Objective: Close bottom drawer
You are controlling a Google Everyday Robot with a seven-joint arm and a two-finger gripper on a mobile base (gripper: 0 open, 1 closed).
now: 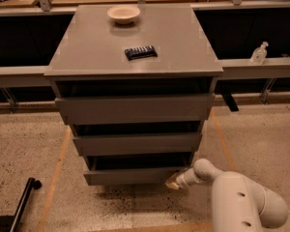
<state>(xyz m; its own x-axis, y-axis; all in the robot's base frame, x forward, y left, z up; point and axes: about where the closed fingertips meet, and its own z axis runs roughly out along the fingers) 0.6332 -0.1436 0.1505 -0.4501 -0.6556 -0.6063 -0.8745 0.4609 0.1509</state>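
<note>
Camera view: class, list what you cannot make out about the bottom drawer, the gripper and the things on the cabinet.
All in the camera view.
The bottom drawer: inside dark, shaded by the middle drawer.
The gripper, at its right front corner: contact with the front too small to tell.
The packet on the cabinet: print too small to read.
The arm: cut off by the bottom edge.
</note>
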